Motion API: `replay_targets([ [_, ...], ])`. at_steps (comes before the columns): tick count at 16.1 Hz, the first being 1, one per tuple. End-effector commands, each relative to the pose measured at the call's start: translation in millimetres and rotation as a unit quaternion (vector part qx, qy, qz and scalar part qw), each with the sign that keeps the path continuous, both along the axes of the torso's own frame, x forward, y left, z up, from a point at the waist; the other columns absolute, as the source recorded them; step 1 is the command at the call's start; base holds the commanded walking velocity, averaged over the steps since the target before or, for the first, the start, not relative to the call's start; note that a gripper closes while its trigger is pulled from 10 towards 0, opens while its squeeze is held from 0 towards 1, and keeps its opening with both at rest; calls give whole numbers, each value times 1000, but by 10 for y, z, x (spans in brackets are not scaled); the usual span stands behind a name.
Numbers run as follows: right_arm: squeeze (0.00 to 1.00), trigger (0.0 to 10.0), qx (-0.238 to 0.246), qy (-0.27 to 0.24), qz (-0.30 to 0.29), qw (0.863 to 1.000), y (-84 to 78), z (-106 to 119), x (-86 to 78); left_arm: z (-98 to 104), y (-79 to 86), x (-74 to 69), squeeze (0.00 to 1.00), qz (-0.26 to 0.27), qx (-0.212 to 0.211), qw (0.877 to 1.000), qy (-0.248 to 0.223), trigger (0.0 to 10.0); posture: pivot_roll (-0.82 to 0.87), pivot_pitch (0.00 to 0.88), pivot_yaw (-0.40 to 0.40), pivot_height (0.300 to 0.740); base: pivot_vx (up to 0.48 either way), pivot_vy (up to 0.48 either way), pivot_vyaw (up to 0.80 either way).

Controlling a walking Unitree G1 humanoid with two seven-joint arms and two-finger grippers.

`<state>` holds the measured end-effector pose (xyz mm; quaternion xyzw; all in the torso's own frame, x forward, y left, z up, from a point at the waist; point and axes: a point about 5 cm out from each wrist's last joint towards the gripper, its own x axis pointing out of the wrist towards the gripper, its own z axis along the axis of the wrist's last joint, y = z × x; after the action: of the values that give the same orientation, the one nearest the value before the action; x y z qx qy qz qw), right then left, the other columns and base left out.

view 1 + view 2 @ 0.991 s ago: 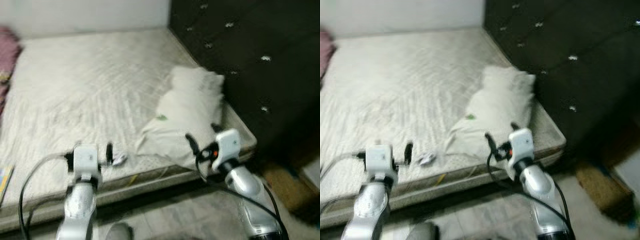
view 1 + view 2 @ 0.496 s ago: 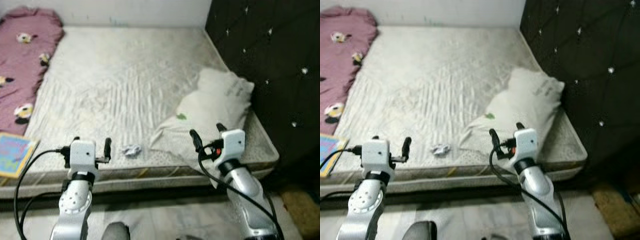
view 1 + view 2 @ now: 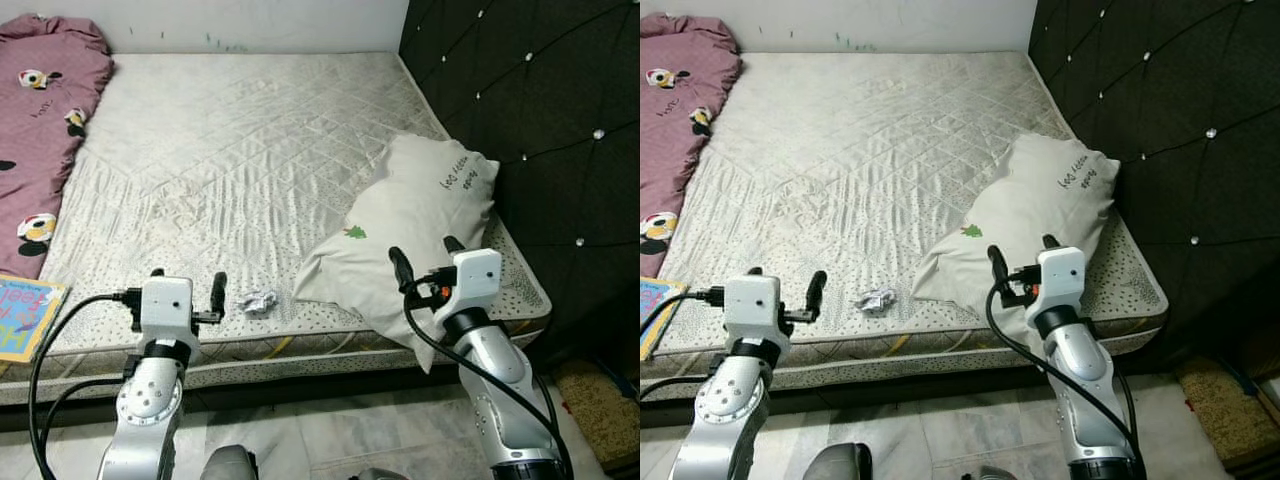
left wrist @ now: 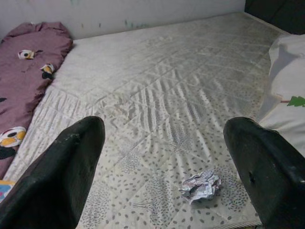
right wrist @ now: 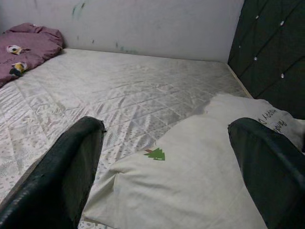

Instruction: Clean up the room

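- A colourful book (image 3: 25, 318) is being seen partly at the left edge of the left eye view; only a sliver is being shown in the right eye view.
- One crumpled paper (image 3: 259, 301) is being seen low in the middle, near the mattress (image 3: 250, 150) front edge.
- One pillow (image 3: 415, 220) and one pink blanket (image 3: 45, 110) are being counted.
- The left gripper (image 3: 186, 292) and right gripper (image 3: 427, 258) are being held wide open, with nothing being touched.
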<state>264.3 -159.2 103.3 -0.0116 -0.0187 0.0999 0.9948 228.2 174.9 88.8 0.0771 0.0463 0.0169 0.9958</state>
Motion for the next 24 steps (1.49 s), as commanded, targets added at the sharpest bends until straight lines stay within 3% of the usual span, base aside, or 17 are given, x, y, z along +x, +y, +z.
replay_targets([
  [1,0,10000,-1,-1,-9,1000,2,3,23,56,24,-6,0,-3,-6,1000,-9,10000,38,69,-57,740,0,0,0],
  [5,0,10000,-8,-7,0,1000,44,42,78,57,11,-9,0,-6,-6,1000,-9,10000,43,88,-78,740,0,0,600],
  [11,0,10000,-12,1,-33,999,-34,-23,16,30,5,-3,0,-12,-8,1000,-1,10000,29,80,-63,740,0,0,800],
  [13,0,10000,-36,0,-19,999,-43,-58,-46,37,-9,21,0,-22,-11,1000,1,10000,37,90,-67,740,0,0,669],
  [16,0,10000,-18,15,-37,999,-123,-87,-39,26,32,-12,0,-17,-17,1000,5,10000,37,95,-67,740,0,0,0],
  [20,0,10000,-21,11,-39,999,-143,-56,16,38,-9,-27,0,-16,-33,999,6,10000,43,111,-73,740,0,460,0],
  [24,0,10000,-12,23,-32,999,-100,-109,-49,56,2,-56,0,-18,-25,1000,3,10000,46,125,-70,740,0,475,0],
])
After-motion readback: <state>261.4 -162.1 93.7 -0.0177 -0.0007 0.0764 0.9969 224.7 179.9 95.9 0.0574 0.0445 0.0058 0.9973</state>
